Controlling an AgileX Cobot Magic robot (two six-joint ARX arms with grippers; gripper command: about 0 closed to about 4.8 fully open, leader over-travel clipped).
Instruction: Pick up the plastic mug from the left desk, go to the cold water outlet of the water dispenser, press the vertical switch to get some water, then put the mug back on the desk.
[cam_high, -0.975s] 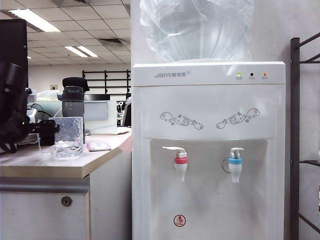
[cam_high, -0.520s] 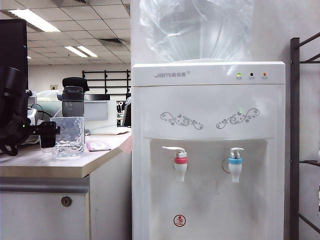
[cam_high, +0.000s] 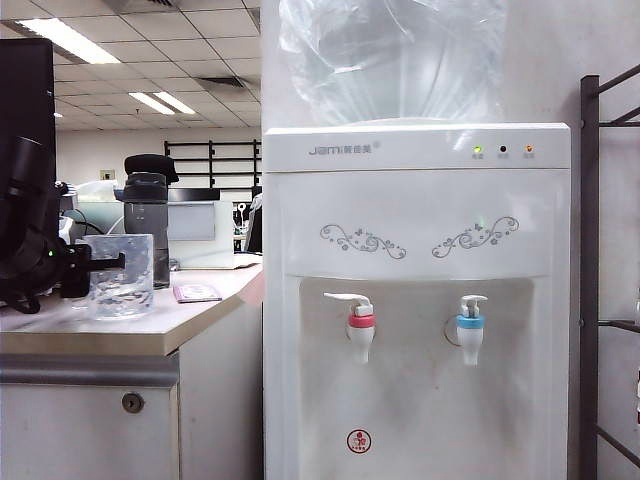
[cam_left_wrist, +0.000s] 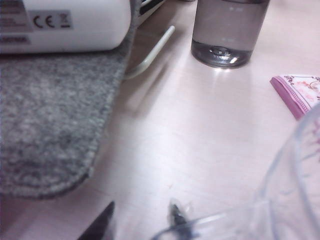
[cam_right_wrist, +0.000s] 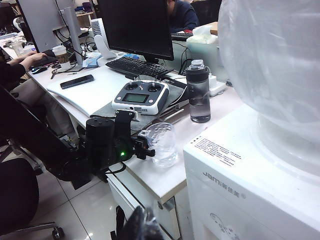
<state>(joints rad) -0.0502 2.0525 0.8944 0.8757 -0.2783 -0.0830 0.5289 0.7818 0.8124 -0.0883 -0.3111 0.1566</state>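
On the left table (cam_high: 120, 335), the left tool (cam_high: 92, 270) has its fingers narrowed on the plastic mug (cam_high: 120, 278), which stands upright near the table's front edge. Just behind stands a black-lidded bottle (cam_high: 147, 215). To the right, the water dispenser (cam_high: 415, 300) shows 2 taps, the cold water outlet (cam_high: 470, 328) rightmost. The right tool (cam_right_wrist: 142, 225) hangs above the floor beside the dispenser; it is shut.
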